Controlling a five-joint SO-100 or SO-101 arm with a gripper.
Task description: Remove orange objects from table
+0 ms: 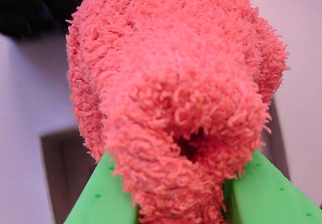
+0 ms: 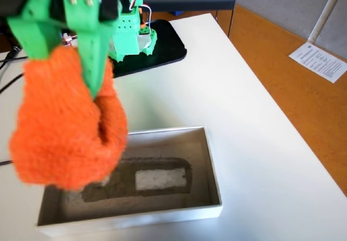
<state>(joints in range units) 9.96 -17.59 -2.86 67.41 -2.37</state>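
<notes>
The gripper is clamped on the orange bundle, green fingers pressing it from both sides. The bundle hangs below and ahead of the fingers, raised off the table, above the box.

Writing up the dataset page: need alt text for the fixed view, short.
A green gripper holds a large fuzzy orange bundle in the air above a shallow white box with a grey inside. The box sits on a white table, with the arm's base on a black plate at the far edge.
</notes>
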